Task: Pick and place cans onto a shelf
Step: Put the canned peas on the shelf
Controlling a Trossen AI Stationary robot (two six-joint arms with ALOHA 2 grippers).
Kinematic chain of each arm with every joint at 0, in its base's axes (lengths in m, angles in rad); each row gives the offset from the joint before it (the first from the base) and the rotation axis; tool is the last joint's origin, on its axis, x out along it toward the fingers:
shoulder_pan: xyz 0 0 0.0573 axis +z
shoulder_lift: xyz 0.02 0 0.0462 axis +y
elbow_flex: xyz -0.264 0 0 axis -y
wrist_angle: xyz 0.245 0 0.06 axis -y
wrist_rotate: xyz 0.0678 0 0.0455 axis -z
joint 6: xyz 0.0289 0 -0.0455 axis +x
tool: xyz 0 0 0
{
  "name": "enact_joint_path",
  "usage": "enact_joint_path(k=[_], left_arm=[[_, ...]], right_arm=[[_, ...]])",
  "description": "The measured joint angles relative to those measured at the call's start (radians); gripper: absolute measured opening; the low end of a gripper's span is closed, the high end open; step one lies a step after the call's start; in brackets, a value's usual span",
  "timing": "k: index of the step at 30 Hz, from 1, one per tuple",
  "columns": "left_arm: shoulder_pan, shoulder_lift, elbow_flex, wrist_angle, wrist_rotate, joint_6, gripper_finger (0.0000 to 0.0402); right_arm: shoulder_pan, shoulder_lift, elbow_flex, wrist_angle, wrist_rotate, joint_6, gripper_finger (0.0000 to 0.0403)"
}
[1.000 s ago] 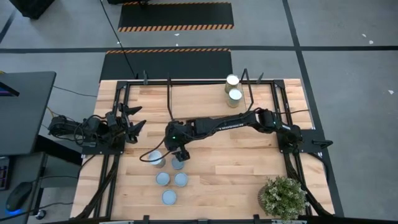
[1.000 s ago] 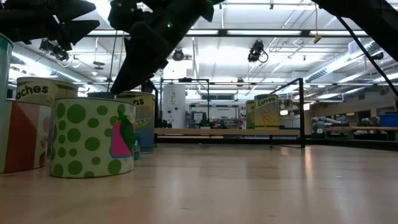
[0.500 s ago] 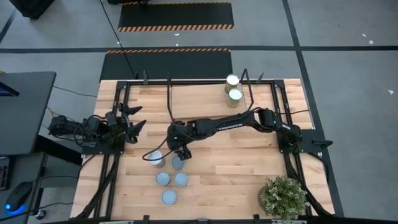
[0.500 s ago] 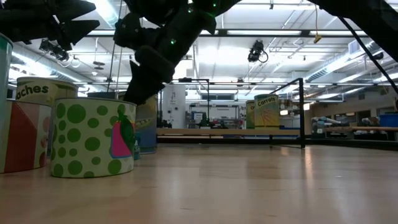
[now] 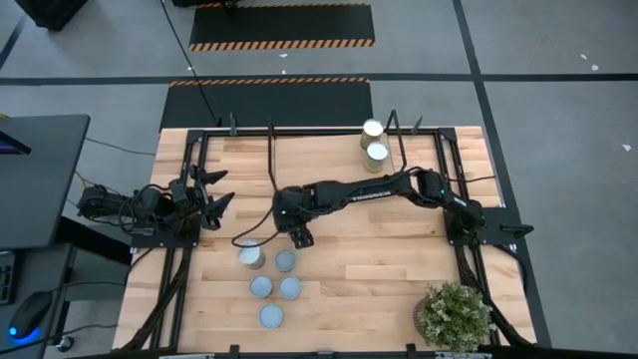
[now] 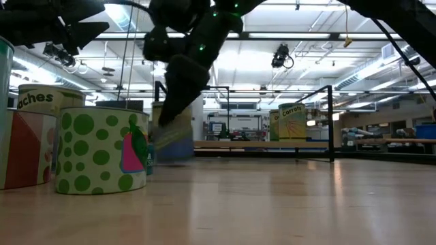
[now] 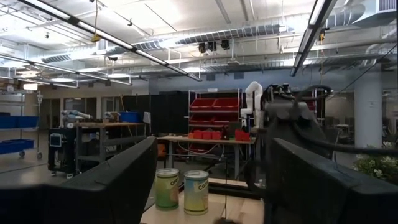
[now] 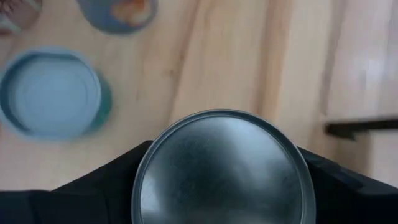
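Our right gripper (image 8: 224, 186) clamps a rigid, smooth, probably light can (image 8: 224, 171) by its sides, just beside the blue-topped can (image 8: 53, 93); left gripper (image 5: 214, 199) open, empty.

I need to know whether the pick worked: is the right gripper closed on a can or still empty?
Shut on a can: the right gripper's dark fingers flank its silvery top, and the low view shows it clear of the table.

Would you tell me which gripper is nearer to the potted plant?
Right. The right gripper hangs mid-table, closer to the potted plant; the left gripper waits at the opposite edge.
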Motion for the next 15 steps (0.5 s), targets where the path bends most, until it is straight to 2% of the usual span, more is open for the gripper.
enact_joint_path(k=[5, 7, 11, 15], left_arm=[[0.000, 0.000, 0.000, 0.000, 0.000, 0.008, 0.0316], [0.000, 0.000, 0.000, 0.000, 0.000, 0.008, 0.0316], [0.000, 0.000, 0.000, 0.000, 0.000, -0.001, 0.0316], [0.000, 0.000, 0.000, 0.000, 0.000, -0.001, 0.0316]], right_arm=[[-0.025, -0.107, 0.002, -0.078, 0.121, -0.053, 0.0324], [-0.049, -0.142, 0.002, -0.112, 0.133, -0.075, 0.0324], [-0.136, -0.216, 0.001, -0.164, 0.095, -0.109, 0.0324], [-0.267, -0.243, 0.002, -0.191, -0.026, -0.128, 0.0324]])
